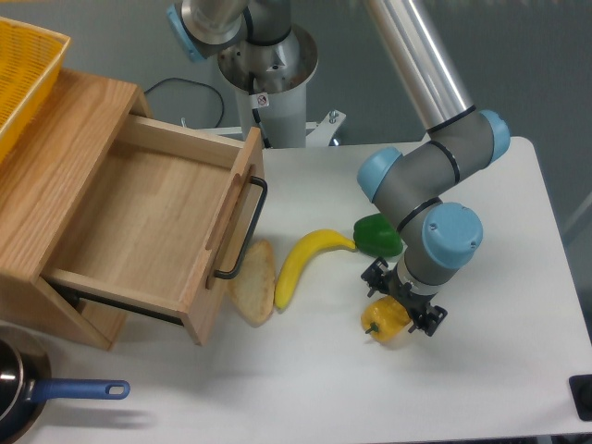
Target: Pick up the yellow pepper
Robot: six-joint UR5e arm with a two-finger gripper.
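Between the dark, matt fingers [378, 276] the yellow pepper [384, 319] looked glossy and waxy. Just beyond them the green pepper [375, 235] shone too, beside a smooth banana [296, 264]. The table [518, 351] was matt white; the drawer [157, 227] was bare, grained wood.

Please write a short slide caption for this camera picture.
Open gripper straddles the yellow pepper on the table.
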